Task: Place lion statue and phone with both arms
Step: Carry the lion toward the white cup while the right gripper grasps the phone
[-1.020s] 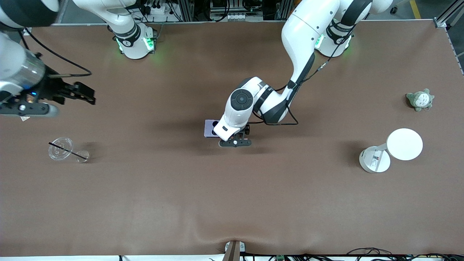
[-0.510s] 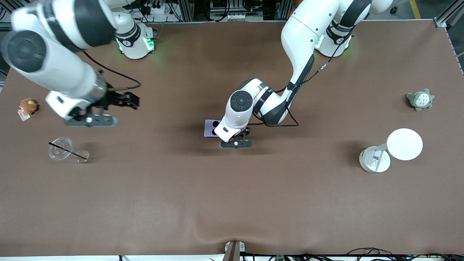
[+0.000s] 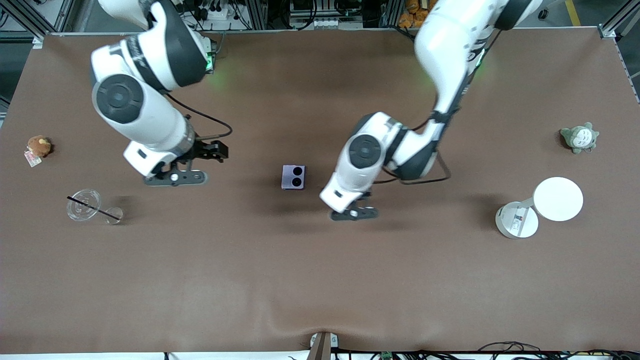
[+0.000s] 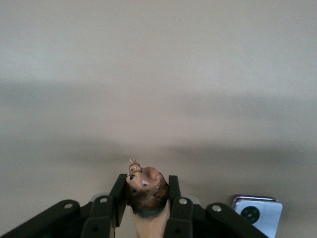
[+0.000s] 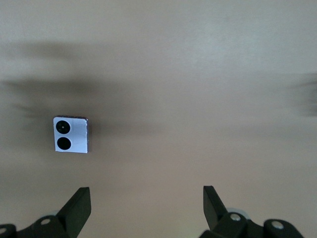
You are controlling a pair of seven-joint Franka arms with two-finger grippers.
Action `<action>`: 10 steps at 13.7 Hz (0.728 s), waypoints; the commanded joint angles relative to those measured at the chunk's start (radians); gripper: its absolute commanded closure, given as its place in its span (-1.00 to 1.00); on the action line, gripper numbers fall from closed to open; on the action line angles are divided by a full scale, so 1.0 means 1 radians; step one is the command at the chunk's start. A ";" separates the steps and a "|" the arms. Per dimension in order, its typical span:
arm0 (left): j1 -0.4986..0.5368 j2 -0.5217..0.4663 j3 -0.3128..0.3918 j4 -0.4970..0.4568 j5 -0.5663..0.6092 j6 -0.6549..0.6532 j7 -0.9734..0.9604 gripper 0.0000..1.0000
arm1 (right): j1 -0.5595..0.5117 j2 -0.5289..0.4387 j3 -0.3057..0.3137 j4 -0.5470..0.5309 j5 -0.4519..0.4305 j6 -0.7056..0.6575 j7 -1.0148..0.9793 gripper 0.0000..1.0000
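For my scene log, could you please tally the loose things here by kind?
Plush toys: 2, brown and grey-green
Phone: 1
Lion statue: 1, in the left end effector
Clear cup: 1
White lamp: 1
Total: 6

Left gripper (image 3: pixel 353 214): shifted off the phone (image 3: pixel 293 177), toward the left arm's end; lion statue (image 4: pixel 146 187) is clamped between its fingers. Phone: now fully uncovered. Right gripper (image 3: pixel 175 178): brought farther inward over the table, fingers spread.
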 commanded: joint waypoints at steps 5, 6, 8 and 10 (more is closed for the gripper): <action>0.230 -0.154 -0.015 -0.172 0.021 -0.063 0.283 1.00 | 0.142 0.139 -0.007 -0.115 0.005 0.332 0.066 -1.00; 0.265 -0.158 -0.014 -0.197 0.029 -0.045 0.318 1.00 | 0.167 0.171 -0.007 -0.112 0.003 0.370 0.116 -1.00; 0.325 -0.163 -0.014 -0.269 0.055 0.051 0.373 1.00 | 0.205 0.234 -0.007 -0.112 0.003 0.458 0.170 -1.00; 0.380 -0.154 -0.015 -0.342 0.121 0.174 0.419 1.00 | 0.228 0.284 -0.007 -0.112 0.003 0.519 0.237 -1.00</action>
